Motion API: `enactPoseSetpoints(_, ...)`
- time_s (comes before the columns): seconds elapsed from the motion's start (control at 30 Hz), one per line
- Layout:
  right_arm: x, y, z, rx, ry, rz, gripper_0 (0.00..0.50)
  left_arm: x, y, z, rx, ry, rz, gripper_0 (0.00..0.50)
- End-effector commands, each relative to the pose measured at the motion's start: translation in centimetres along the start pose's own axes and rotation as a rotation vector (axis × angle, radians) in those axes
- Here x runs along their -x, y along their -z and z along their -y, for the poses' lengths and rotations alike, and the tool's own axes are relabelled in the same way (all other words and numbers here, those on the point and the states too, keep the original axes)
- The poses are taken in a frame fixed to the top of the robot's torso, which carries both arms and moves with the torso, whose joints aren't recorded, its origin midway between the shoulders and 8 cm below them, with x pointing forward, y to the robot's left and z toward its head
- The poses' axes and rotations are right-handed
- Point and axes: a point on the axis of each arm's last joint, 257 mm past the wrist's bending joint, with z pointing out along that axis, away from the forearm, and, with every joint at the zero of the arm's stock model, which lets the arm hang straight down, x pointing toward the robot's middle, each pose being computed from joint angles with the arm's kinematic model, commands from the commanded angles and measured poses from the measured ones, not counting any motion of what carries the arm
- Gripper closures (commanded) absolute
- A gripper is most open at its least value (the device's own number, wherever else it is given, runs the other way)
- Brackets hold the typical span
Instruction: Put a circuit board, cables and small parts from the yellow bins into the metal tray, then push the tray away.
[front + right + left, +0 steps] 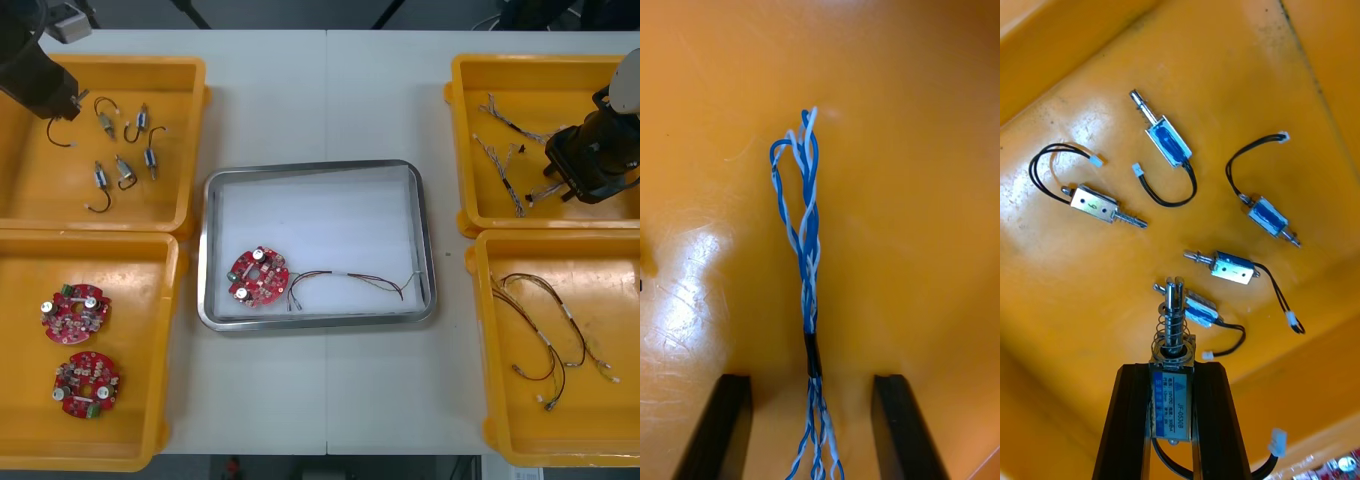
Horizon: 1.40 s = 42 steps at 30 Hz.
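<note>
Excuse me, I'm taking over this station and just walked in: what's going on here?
The left gripper is shut on a small metal part, held over the far left yellow bin where five more lie. The right gripper is open in the far right yellow bin, its fingers either side of a twisted blue and white cable. The metal tray already holds a round red circuit board and a thin cable.

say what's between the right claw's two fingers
In the right wrist view, a twisted blue and white cable runs between the open right claw's fingers, touching neither. The left claw, over the far left yellow bin, grips a small metal part.
</note>
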Motion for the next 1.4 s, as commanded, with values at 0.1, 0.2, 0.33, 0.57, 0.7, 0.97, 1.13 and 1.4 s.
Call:
enactPoseSetpoints(0.1,-1.1,0.7,-2.2,0.025,0.074,-0.003,0.500,1.2,7.3,-1.6,0.044,0.236,0.025,0.500)
enactPoseSetpoints(0.2,-1.3,0.7,-2.0,0.016,0.080,-0.010,0.500,0.4,8.5,-1.4,0.033,0.309,-0.003,0.500)
enactPoseSetpoints(0.33,-1.1,1.1,-2.4,0.021,0.109,0.004,0.500,-0.3,9.8,-0.8,0.011,0.445,-0.037,0.500)
enactPoseSetpoints(0.57,-0.1,3.4,-3.2,0.023,0.172,0.044,0.500,-0.7,10.4,-0.4,0.014,0.650,-0.063,0.500)
enactPoseSetpoints(0.7,0.7,5.5,-3.5,0.011,0.220,0.075,0.500,-0.3,10.6,-0.1,0.015,0.730,-0.061,0.500)
enactPoseSetpoints(0.97,0.1,10.5,-4.2,0.016,0.382,0.054,0.500,2.3,8.7,3.3,-0.020,0.845,-0.078,0.500)
enactPoseSetpoints(1.13,-1.0,13.6,-4.2,0.018,0.546,0.030,0.500,4.2,6.8,5.9,-0.003,0.875,-0.086,0.500)
enactPoseSetpoints(1.4,-3.0,16.9,-4.2,0.002,0.841,0.033,0.500,7.3,4.4,10.2,0.029,0.900,-0.073,0.500)
